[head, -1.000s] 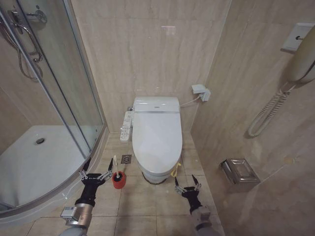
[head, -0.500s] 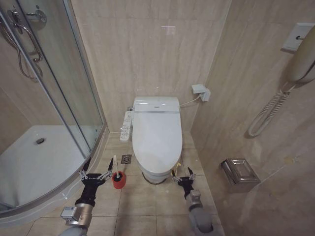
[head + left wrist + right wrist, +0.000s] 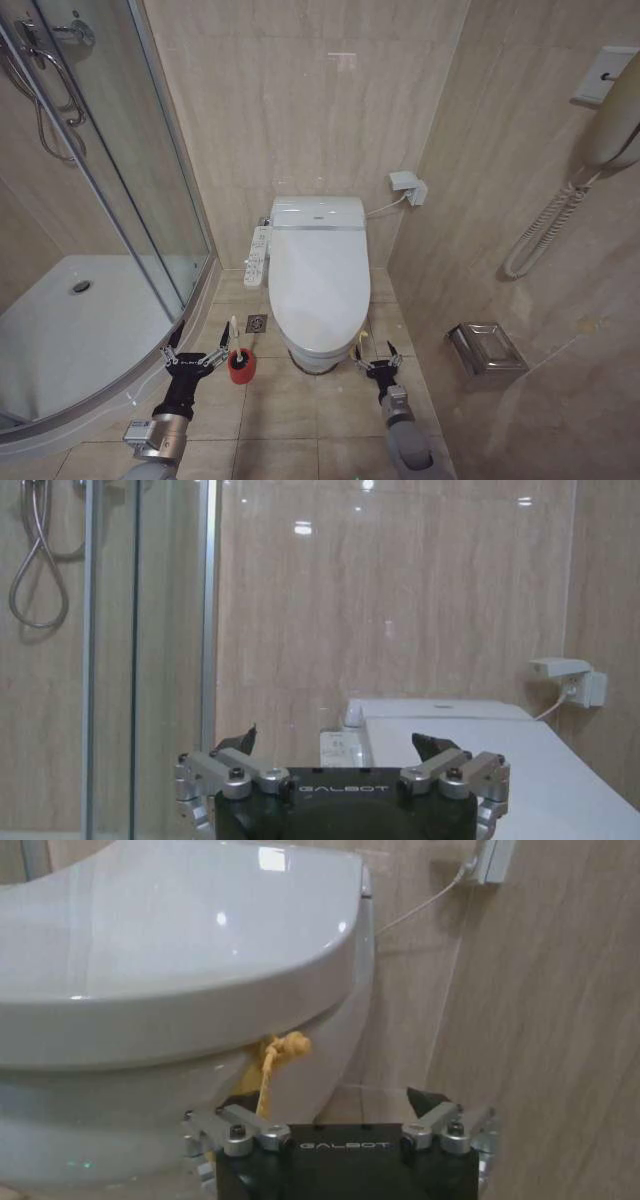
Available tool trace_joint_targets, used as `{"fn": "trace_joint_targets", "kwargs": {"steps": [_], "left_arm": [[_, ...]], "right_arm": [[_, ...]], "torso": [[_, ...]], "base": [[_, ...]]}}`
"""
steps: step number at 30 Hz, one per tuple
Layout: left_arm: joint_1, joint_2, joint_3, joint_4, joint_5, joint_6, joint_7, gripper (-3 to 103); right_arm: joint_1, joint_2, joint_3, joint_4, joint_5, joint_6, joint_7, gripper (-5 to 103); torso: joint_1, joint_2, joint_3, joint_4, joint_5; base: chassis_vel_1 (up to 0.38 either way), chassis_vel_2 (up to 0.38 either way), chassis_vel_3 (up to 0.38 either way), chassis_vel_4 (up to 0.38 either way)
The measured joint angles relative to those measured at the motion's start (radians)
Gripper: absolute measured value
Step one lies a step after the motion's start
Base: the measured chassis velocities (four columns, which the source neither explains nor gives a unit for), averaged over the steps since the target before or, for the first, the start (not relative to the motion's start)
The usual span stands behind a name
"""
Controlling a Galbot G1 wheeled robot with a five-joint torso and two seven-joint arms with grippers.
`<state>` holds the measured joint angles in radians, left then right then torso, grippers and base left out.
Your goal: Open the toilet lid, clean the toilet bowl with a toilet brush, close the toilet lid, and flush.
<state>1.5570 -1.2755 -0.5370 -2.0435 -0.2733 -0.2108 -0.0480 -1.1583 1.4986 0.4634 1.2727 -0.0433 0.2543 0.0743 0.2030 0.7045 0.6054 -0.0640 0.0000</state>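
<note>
**Lid down, both end effectors low near the toilet base**

Shower tray [image 3: 60, 330] fills the lower left of the head view, behind a curved glass door [image 3: 130, 200].

Left end effector [image 3: 197, 357] sits at lower left centre, fingers spread, nothing between them. Just to its right stands the red holder cup [image 3: 240, 367] on the floor tiles, with the toilet brush [image 3: 235, 335] upright in it, white handle pointing up. The end effector is near the cup; contact cannot be judged. In the left wrist view the left end effector [image 3: 340, 754] shows the same spread, with the closed toilet further off.

Centre of frame: toilet lid [image 3: 320, 280] lies shut over the toilet bowl [image 3: 318, 358], of which just the front of the pedestal shows below the lid edge. Control panel [image 3: 259, 257] hangs off the toilet's left side.

Right of the toilet front: right end effector [image 3: 376, 356], fingers spread and empty, just beside the yellow tie [image 3: 357, 345]. In the right wrist view the right end effector [image 3: 340, 1114] sits below the lid edge, with the yellow tie [image 3: 275, 1057] hanging close above it, toward one finger.

Far right: metal paper holder [image 3: 487, 350] on the wall.
</note>
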Motion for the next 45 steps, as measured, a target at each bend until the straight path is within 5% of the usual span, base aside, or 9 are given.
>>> {"fn": "trace_joint_targets", "kwargs": {"steps": [6, 13, 14, 20, 21, 27, 28, 36, 45], "left_arm": [[0.000, 0.000, 0.000, 0.000, 0.000, 0.000, 0.000, 100], [0.000, 0.000, 0.000, 0.000, 0.000, 0.000, 0.000, 100], [0.000, 0.000, 0.000, 0.000, 0.000, 0.000, 0.000, 100], [0.000, 0.000, 0.000, 0.000, 0.000, 0.000, 0.000, 100], [0.000, 0.000, 0.000, 0.000, 0.000, 0.000, 0.000, 100], [0.000, 0.000, 0.000, 0.000, 0.000, 0.000, 0.000, 100], [0.000, 0.000, 0.000, 0.000, 0.000, 0.000, 0.000, 100], [0.000, 0.000, 0.000, 0.000, 0.000, 0.000, 0.000, 100], [0.000, 0.000, 0.000, 0.000, 0.000, 0.000, 0.000, 100]], "right_arm": [[-0.011, 0.002, -0.002, 0.002, 0.002, 0.001, 0.008, 74], [-0.028, 0.001, -0.002, 0.020, 0.006, 0.001, 0.008, 74], [-0.034, 0.000, -0.002, 0.025, 0.007, 0.001, 0.008, 47], [-0.058, -0.003, -0.001, 0.045, 0.019, 0.004, 0.008, 47], [-0.064, -0.005, 0.000, 0.050, 0.023, 0.005, 0.008, 20], [-0.095, -0.016, 0.010, 0.102, 0.121, 0.010, 0.002, 20], [-0.104, -0.019, 0.019, 0.114, 0.140, 0.013, -0.002, 1], [-0.185, -0.074, 0.064, 0.257, 0.284, 0.029, -0.053, 0], [-0.231, -0.224, 0.100, 0.752, 0.654, -0.155, 0.014, 0]], "torso": [[0.000, 0.000, 0.000, 0.0000, 0.0000], [0.000, 0.000, 0.000, -0.0001, 0.0000], [0.000, 0.000, 0.000, 0.0000, -0.0001], [0.000, 0.000, 0.000, 0.0000, 0.0000], [0.000, 0.000, 0.000, 0.0000, 0.0000], [0.000, 0.000, 0.000, 0.0001, 0.0001], [0.000, 0.000, 0.000, 0.0003, 0.0002], [0.000, 0.000, 0.000, 0.0008, 0.0007], [0.000, 0.000, 0.000, -0.0002, -0.0002]], "base": [[0.000, 0.000, 0.000, 0.000], [0.000, 0.000, 0.000, 0.000], [0.000, 0.000, 0.000, 0.000], [0.000, 0.000, 0.000, 0.000], [0.000, 0.000, 0.000, 0.000], [0.000, 0.000, 0.000, 0.000], [0.000, 0.000, 0.000, 0.000], [0.000, 0.000, 0.000, 0.000], [0.000, 0.000, 0.000, 0.000]]}}
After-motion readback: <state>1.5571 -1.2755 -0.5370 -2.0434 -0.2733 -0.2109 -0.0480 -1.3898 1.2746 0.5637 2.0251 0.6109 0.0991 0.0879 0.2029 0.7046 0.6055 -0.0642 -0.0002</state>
